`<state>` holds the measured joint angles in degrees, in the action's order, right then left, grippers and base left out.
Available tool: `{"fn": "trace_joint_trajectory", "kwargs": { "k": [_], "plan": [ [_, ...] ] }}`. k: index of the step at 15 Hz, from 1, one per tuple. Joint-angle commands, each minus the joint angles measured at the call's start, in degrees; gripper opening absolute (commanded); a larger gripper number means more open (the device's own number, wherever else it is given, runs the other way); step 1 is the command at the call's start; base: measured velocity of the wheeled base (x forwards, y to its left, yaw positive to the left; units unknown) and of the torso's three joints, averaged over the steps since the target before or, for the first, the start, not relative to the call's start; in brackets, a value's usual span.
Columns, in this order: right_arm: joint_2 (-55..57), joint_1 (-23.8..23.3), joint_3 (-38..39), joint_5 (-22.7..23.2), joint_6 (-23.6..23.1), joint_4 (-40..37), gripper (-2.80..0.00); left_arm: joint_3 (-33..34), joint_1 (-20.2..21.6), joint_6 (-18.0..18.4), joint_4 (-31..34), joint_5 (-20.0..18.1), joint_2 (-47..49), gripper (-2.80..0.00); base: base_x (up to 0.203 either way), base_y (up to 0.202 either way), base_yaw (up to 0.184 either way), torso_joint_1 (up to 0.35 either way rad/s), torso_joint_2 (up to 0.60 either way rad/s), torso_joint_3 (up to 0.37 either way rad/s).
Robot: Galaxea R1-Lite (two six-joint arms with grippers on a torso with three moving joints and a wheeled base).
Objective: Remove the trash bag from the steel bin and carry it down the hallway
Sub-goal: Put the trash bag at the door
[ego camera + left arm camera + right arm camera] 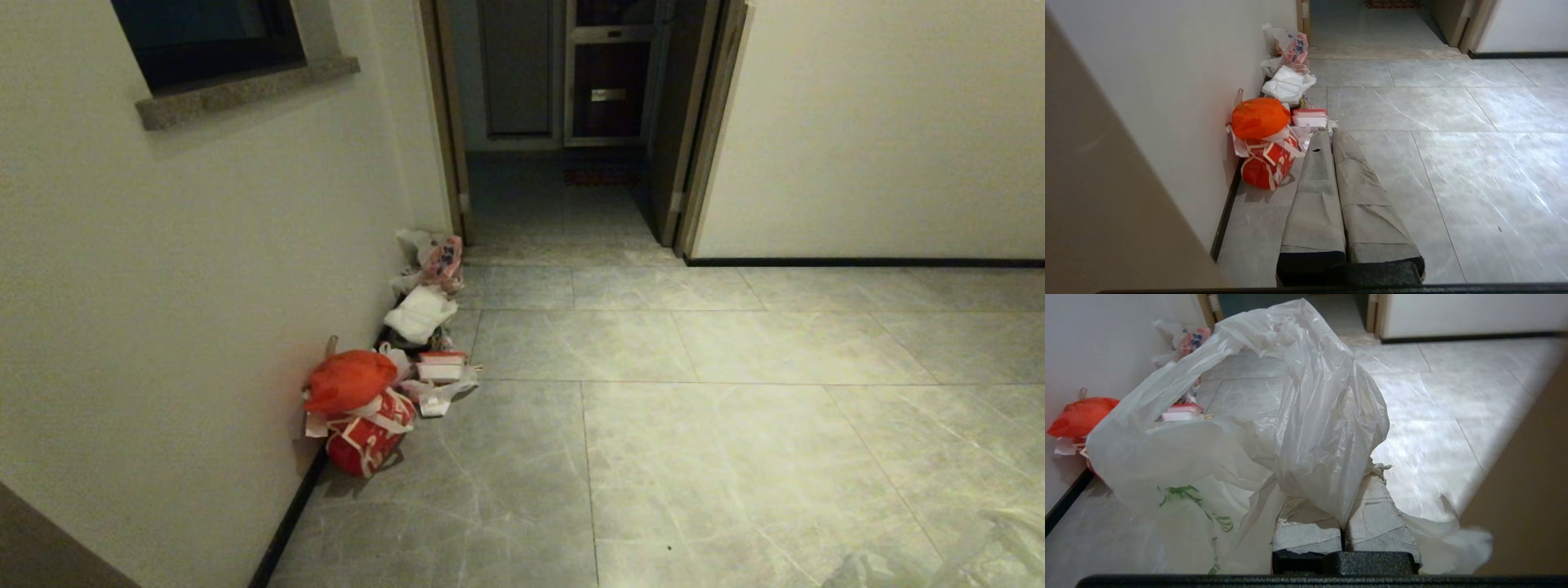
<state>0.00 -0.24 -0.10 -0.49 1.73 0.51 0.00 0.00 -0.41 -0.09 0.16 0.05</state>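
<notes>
**Bag in the right gripper, hallway lying ahead**

The right gripper (1345, 498) is clamping its two padded fingers (1306, 522) together on the trash bag (1306, 400), which is draping over and past the fingertips and billowing out ahead of them, its green print hanging low on one side. In the head view only a pale corner of the bag (963, 555) is showing at the lower right, so the load is sitting on the robot's right. The left gripper (1331, 134) is pointing forward with its fingers pressed together, holding nothing. From the held bag the hallway (735, 425) is stretching straight ahead to the open doorway (563, 122). The litter pile (384, 384) is lying against the left wall, well apart from the bag. No steel bin is showing.
</notes>
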Motion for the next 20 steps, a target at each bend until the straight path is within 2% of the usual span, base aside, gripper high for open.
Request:
{"fn": "trace_joint_trajectory", "kwargs": {
  "k": [1,20],
  "plan": [
    [0.1,0.0,0.0,0.0,0.0,0.0,-2.8,0.0,0.0,0.0,0.1,0.0,0.0,-2.8,0.201,0.0,-0.002,0.001,0.01,0.001],
    [0.1,0.0,0.0,0.0,0.0,0.0,-2.8,0.0,0.0,0.0,0.0,0.0,0.0,-2.8,0.194,0.0,0.001,0.003,0.0,0.002]
  ]
}}
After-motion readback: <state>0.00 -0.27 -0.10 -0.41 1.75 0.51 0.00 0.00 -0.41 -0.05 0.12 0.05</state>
